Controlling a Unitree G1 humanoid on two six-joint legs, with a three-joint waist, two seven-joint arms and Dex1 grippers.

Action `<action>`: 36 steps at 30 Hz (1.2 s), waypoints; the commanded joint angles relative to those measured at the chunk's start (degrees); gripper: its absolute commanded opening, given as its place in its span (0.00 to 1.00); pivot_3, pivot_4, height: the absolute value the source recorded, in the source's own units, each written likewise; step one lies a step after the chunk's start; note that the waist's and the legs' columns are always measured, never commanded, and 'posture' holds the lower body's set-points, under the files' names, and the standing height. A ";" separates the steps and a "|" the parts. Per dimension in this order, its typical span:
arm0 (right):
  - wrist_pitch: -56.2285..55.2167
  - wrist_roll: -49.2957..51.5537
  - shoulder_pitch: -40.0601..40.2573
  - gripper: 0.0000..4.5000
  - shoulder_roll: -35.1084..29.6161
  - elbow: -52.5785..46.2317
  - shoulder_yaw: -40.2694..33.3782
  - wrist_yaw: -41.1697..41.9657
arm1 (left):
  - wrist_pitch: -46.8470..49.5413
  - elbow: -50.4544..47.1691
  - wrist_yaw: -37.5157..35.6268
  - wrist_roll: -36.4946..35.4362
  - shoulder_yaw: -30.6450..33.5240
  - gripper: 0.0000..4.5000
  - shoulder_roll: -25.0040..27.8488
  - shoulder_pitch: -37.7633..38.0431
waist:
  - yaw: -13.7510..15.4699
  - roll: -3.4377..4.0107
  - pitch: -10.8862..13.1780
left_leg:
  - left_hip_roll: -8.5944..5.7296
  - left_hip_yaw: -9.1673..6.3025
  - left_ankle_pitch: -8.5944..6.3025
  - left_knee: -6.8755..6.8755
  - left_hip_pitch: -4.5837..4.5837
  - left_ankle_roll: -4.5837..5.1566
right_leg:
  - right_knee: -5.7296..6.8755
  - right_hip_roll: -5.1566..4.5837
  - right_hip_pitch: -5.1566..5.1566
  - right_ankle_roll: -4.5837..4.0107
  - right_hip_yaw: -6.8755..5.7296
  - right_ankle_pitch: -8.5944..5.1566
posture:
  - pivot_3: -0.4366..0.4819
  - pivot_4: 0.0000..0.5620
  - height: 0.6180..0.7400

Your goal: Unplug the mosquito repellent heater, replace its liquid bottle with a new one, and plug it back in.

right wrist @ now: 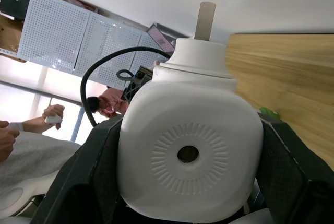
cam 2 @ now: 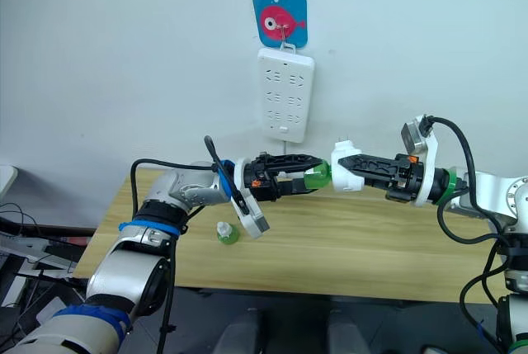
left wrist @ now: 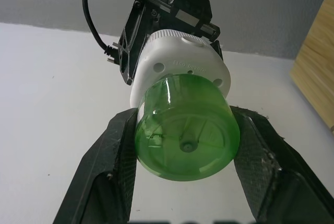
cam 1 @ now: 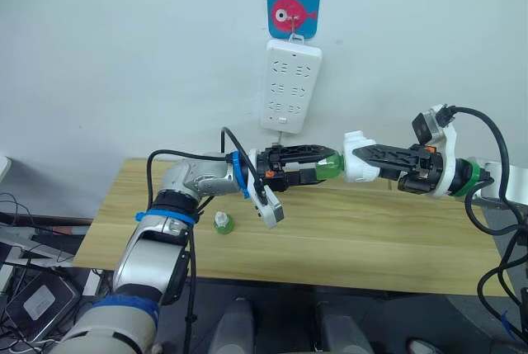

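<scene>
Your right hand (cam 1: 356, 158) clamps the small white rounded plastic heater (cam 1: 358, 166) while your left hand (cam 1: 326, 158) grips its green translucent bottle (cam 1: 329, 168), so you can twist them apart or together. Another small green bottle (cam 1: 223, 223) stands on the wooden counter (cam 1: 371, 238).

**Hidden / cut off**

Bottle (left wrist: 185, 132) neck is hidden inside the heater (left wrist: 180, 70); the joint cannot be seen. In the right wrist view the bottle is blocked by the heater body. One right gripper (cam 1: 363, 158) fingertip is covered by the heater. Spare bottle (cam 1: 223, 223) label is too small to read. Strip (cam 1: 290, 83) sockets are small but can be told apart.
</scene>
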 commanded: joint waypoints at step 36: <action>-1.20 -3.03 0.13 0.69 -4.13 -2.75 -1.14 4.16 | 169.64 -22.49 -34.20 -130.76 8.40 0.50 7.13 6.49 | -2.69 0.26 0.43 | -0.01 -0.35 0.04 0.05 0.04 0.00 | 0.07 0.31 0.03 -0.03 -0.21 -0.11 | 0.54 0.35 1.00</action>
